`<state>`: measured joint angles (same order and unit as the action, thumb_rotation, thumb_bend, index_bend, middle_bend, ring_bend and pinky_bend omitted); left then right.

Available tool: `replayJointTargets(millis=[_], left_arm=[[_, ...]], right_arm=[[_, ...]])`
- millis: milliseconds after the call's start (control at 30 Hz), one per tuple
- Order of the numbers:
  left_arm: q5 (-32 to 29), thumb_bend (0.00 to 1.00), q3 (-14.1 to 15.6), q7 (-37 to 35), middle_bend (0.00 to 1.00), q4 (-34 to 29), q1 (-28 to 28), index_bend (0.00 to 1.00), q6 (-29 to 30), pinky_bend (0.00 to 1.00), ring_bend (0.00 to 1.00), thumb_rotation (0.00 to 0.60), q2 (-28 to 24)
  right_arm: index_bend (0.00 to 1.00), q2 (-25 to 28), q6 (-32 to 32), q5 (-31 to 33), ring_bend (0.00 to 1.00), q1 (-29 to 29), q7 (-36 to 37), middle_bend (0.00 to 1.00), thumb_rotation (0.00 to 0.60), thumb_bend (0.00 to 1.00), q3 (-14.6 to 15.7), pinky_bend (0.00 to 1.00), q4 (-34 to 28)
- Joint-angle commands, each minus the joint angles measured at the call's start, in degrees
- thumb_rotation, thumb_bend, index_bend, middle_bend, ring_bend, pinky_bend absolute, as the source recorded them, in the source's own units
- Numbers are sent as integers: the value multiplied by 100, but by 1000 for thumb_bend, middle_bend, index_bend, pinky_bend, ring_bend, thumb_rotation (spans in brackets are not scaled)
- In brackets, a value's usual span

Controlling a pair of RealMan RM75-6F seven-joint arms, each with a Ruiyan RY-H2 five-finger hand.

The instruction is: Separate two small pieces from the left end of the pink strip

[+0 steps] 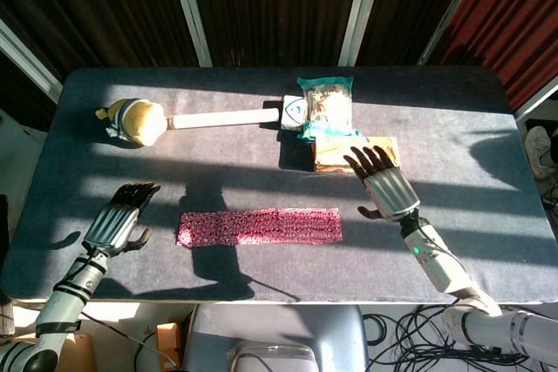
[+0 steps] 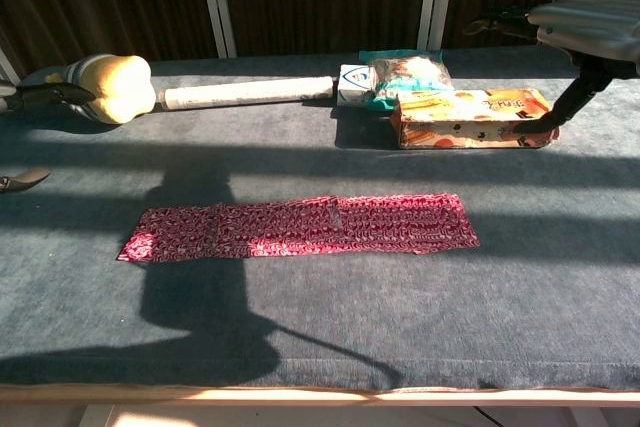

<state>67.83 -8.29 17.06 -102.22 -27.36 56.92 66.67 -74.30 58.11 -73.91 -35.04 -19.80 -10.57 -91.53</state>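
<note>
The pink patterned strip (image 1: 259,226) lies flat and whole across the grey table's front middle, also seen in the chest view (image 2: 300,227). My left hand (image 1: 120,215) hovers open just left of the strip's left end, fingers close together, touching nothing; the chest view shows only its fingertips (image 2: 22,180) at the left edge. My right hand (image 1: 384,182) is open above the table, right of the strip's right end, its fingertips over the orange box. In the chest view it appears at the top right (image 2: 585,27).
An orange snack box (image 1: 353,152) lies behind the strip's right end, with a teal packet (image 1: 327,106) and a white tube (image 1: 222,118) behind it. A yellow plush toy (image 1: 131,121) sits at the back left. The table's front edge (image 2: 320,392) is close.
</note>
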Motion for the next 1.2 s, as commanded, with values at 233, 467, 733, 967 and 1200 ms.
replayJointTargets(millis=[233,467,733,967,1200], left_arm=[[522,434,262,-154,154,-179,123,0,300,193,132,600,-36],[920,793,399,-117,1000,387,256,189,824,1000,1000,600,826],[-713,958,342,940,1000,182,-199,117,-16,1000,1000,600,1061],[-1980,994,372,1935,1000,308,-703,19,-264,1000,1000,600,1325],[-2470,1000,544,2319,1000,183,-951,82,-201,1000,1000,600,1363]], right_arm=[[0,382,553,-341,0,411,92,0,600,105,318,42,-381],[0,869,1319,-944,0,1186,785,0,600,105,885,42,-339],[0,894,1492,-1142,0,1403,1364,0,600,105,974,47,150],[0,824,1337,-1114,0,1393,1528,0,600,105,940,47,350],[0,771,1187,-1074,0,1376,1504,0,600,105,926,47,422]])
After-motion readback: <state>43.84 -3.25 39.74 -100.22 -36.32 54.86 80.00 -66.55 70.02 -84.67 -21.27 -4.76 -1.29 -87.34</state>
